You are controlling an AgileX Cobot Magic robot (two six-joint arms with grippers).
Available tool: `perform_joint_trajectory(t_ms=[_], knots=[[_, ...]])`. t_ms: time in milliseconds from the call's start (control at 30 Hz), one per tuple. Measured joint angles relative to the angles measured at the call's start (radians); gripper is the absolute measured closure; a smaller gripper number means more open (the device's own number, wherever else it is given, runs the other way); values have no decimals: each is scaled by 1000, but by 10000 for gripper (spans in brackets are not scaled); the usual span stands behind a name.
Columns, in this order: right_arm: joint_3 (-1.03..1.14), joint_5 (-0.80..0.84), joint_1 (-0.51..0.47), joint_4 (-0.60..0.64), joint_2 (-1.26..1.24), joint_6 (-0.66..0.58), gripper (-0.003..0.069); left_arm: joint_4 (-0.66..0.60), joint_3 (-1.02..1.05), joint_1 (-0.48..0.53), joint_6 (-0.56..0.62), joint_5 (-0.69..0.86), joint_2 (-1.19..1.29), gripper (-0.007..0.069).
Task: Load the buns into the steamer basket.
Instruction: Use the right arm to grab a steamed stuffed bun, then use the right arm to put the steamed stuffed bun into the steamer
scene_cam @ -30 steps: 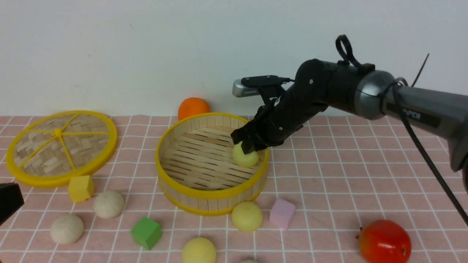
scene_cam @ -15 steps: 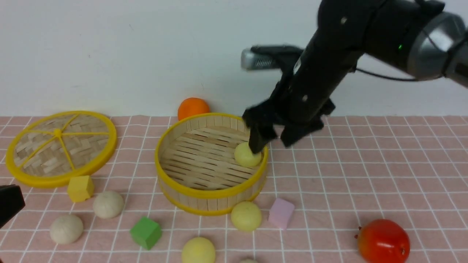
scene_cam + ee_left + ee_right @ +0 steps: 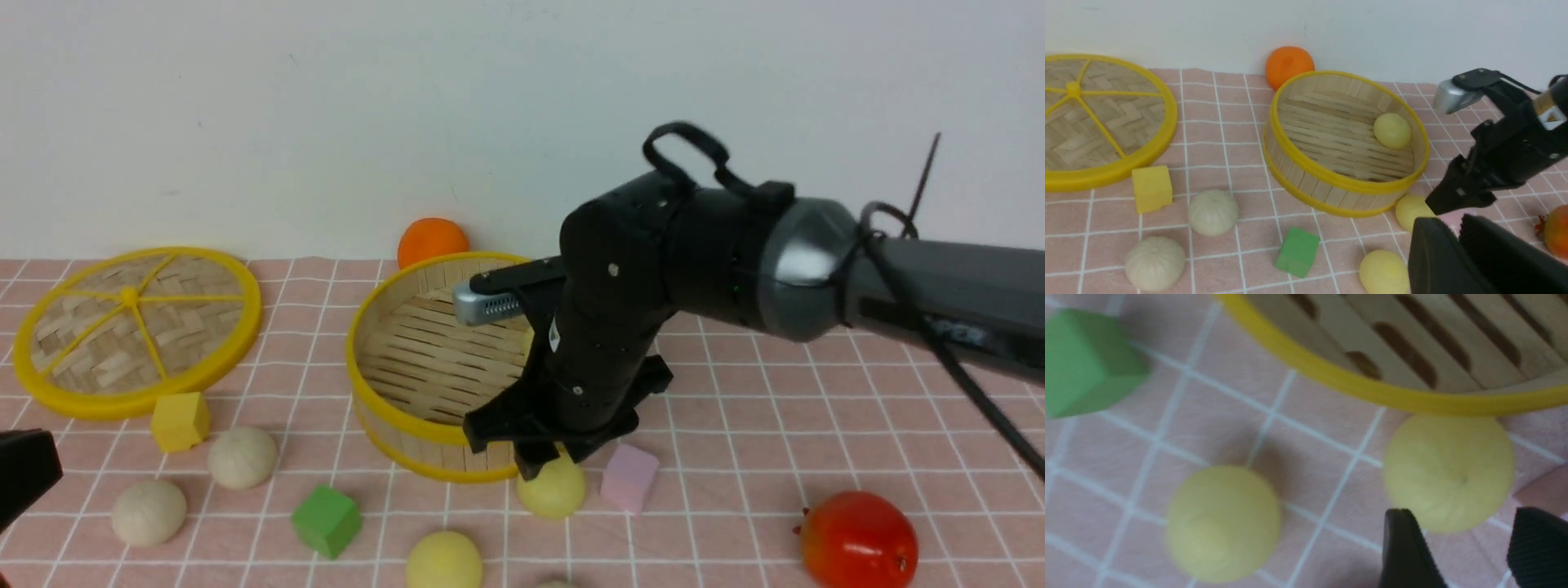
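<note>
Beside the near wall of my one steamer basket [image 3: 469, 445], the front view gives me three off-white buns [image 3: 243, 457] and three yellow buns [image 3: 445, 562], one of those a sliver inside the basket. From the left wrist I see that inner bun [image 3: 1392, 130] whole, though not the off-white bun at the front view's near edge. Through the right wrist view, my right gripper [image 3: 1461, 539] stands open at one yellow bun beside the basket, gripping nothing visible; my left gripper's opening I cannot tell, though nothing is visible in its hold.

I see the round, yellow-rimmed bamboo steamer basket [image 3: 408, 451] upright and open, 1 smooth pale-yellow bun [image 3: 1392, 130] inside near its wall. Outside on my surface sit 2 more pale-yellow buns [image 3: 444, 562], 1 just beside the basket, and 3 off-white ones [image 3: 243, 457], 1 mostly cut off.
</note>
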Motion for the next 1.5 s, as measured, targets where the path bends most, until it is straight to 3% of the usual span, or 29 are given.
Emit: perform_joint_trajectory(t_ms=[200, 333, 400, 433, 467, 533, 600, 800, 967, 1200, 1500], knots=[[0, -50, -19, -32, 52, 17, 291, -4, 0, 0, 0, 6, 0, 478], [0, -53, -30, -31, 71, 17, 342, -12, 0, 0, 0, 9, 0, 475], [0, -50, -30, -18, 74, 10, 398, -18, 0, 0, 0, 9, 0, 475], [0, -50, -30, -8, 74, -4, 466, -20, 0, 0, 0, 9, 0, 475], [0, -49, -30, -5, 74, -9, 475, -20, 0, 0, 0, 9, 0, 475], [-1, -33, -30, 22, 74, -31, 599, -22, 0, 0, 0, 9, 0, 475], [-9, 3, -31, 49, 74, -51, 642, -22, 0, 0, 0, 9, 0, 475], [-79, 174, -31, 126, 34, -122, 643, -22, 0, 0, 0, 9, 0, 468], [-187, 199, -36, 145, -17, -137, 643, -22, 0, 0, 0, 8, 0, 463], [-281, -40, -66, 149, 28, -137, 643, -26, 0, 0, 0, 2, 0, 456], [-281, -89, -74, 149, 179, -133, 613, -30, 0, 0, 0, 1, 0, 456]])
